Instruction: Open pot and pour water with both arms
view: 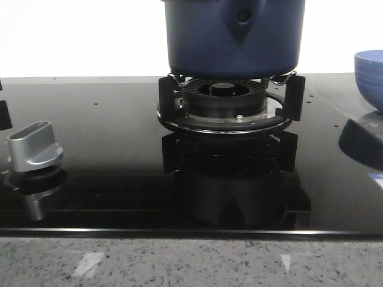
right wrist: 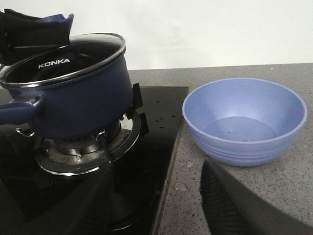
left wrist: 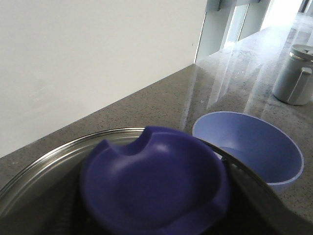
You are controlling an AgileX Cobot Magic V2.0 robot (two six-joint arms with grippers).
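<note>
The dark navy pot (view: 233, 36) stands on the burner grate (view: 224, 104); its top is cut off in the front view. In the right wrist view the pot (right wrist: 78, 103) carries its glass lid (right wrist: 63, 58) with a steel rim, and its handle (right wrist: 14, 110) points off the frame's edge. My left gripper (right wrist: 32, 29) is shut on the lid's dark blue knob (left wrist: 156, 181); one dark finger (left wrist: 259, 200) shows beside it. My right gripper (right wrist: 161, 215) is open and empty, low over the hob's edge. The light blue bowl (right wrist: 244, 120) sits on the counter beside the hob.
A silver stove knob (view: 33, 146) stands on the black glass hob (view: 108, 131) at the left. The bowl (view: 370, 75) is at the right edge. A grey lidded jug (left wrist: 295, 73) stands farther along the counter. A white wall is close behind. Water drops (right wrist: 180, 186) lie on the counter.
</note>
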